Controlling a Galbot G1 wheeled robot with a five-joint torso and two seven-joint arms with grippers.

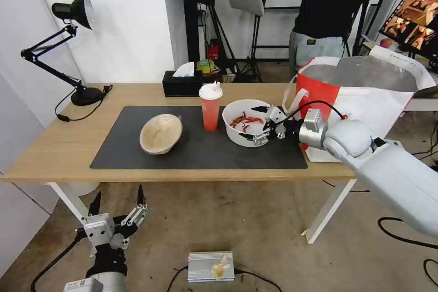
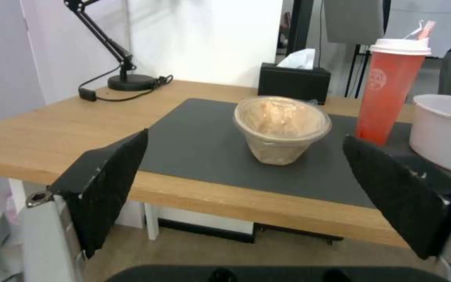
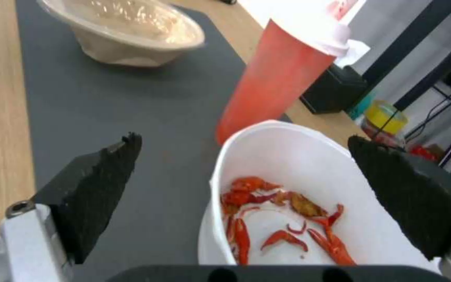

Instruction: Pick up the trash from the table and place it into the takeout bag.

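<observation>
One long light-wood bench (image 1: 59,146) carries one dark grey rectangular mat (image 1: 200,155). Three pieces of trash stand on the mat: one beige paper bowl (image 1: 160,133), one red plastic cup with a white lid (image 1: 210,108) and one white round bowl holding red food scraps (image 1: 237,134). There is one white-and-red foil-lined takeout bag (image 1: 365,100), one black tissue box (image 1: 181,86) and one black desk lamp (image 1: 73,11).

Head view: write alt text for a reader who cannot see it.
The right hand, fingers open, straddles the near rim of a white bowl of red food scraps on a dark mat, beside a red lidded cup and a beige paper bowl. A white-and-red takeout bag stands at the table's right end; the left hand is held in front of the table, open.
</observation>
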